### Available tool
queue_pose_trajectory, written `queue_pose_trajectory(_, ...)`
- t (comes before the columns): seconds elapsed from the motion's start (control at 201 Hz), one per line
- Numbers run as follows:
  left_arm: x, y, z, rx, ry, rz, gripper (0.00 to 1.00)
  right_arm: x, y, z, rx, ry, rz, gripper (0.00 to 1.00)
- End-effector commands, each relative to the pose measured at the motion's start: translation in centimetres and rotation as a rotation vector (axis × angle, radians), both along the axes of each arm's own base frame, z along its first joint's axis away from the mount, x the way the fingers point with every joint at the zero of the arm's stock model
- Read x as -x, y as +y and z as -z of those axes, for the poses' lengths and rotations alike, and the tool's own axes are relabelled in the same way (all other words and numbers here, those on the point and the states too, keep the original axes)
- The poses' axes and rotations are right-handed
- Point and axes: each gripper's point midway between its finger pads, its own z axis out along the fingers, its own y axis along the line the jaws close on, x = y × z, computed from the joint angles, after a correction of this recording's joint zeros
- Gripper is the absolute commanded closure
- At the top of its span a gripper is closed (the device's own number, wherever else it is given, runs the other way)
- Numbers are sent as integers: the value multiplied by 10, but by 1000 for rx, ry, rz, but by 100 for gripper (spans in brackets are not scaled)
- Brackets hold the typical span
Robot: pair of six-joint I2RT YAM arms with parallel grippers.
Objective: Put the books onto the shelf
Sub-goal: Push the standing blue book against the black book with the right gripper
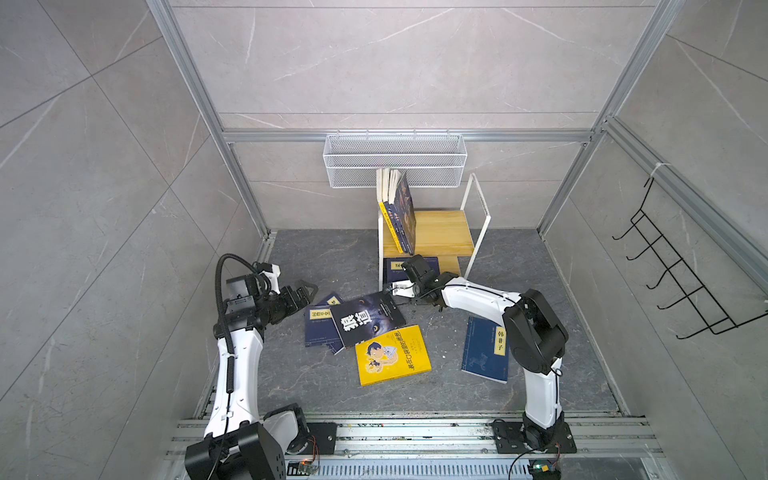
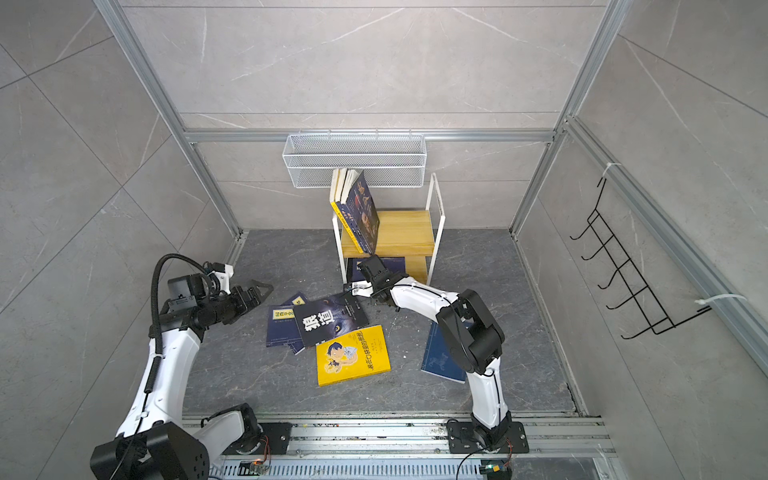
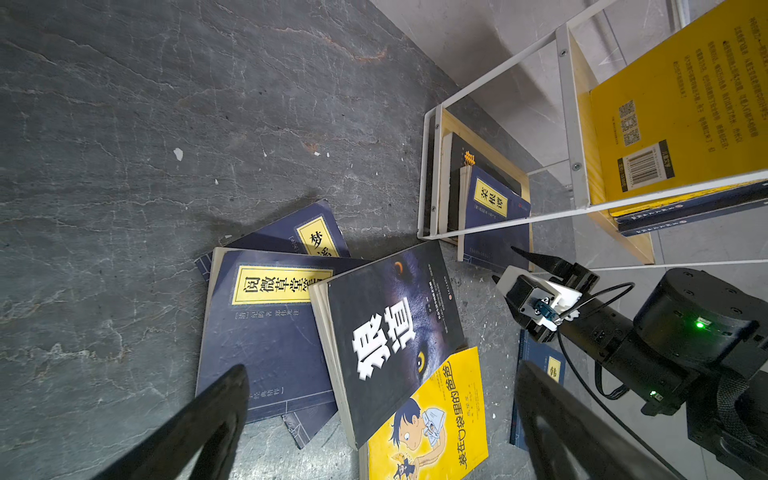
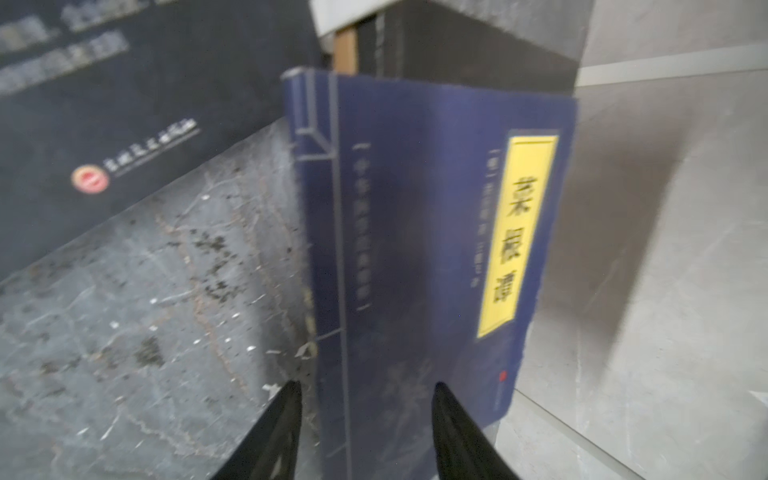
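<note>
The shelf (image 1: 444, 232) stands at the back with several books (image 1: 399, 212) leaning on its top board. On its lower tier lies a navy book (image 4: 415, 232) with a yellow label. My right gripper (image 4: 368, 399) is open, its fingers either side of that book's spine edge. The left finger stands clear of the book. On the floor lie navy books (image 1: 320, 328), a black book with white characters (image 1: 365, 320), a yellow cartoon book (image 1: 392, 355) and a blue book (image 1: 486, 349) half under the right arm. My left gripper (image 1: 309, 289) hovers wide open left of the pile.
A white wire mesh basket (image 1: 395, 160) hangs on the back rail just above the shelf's books. A black hook rack (image 1: 681, 274) is on the right wall. Aluminium posts and grey walls close in the dark floor on three sides.
</note>
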Motion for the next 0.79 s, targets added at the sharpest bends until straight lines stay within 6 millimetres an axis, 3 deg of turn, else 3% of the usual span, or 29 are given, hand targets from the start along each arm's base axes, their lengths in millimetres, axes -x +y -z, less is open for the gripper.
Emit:
queue_pose_trajectory(0.0,0,-1,-13,1,-54,10,0,-18,4,-14,-28,-71,32,47)
queue_pose_trajectory(0.189,-1,-1,-13,5,-49,8,0,-25,6,-18,-31,-100,35,46)
queue_pose_trajectory(0.418,-1,-1,-12,2,-51,10,0,7,-3,-22,-55,3,-8,44)
queue_pose_trajectory(0.528,-1,0,-12,7,-42,7,0,12,-13,-18,-24,30,12,44)
queue_pose_trajectory(0.787,0,0,-13,10,-40,2,0,-1,-23,-3,14,16,53,46)
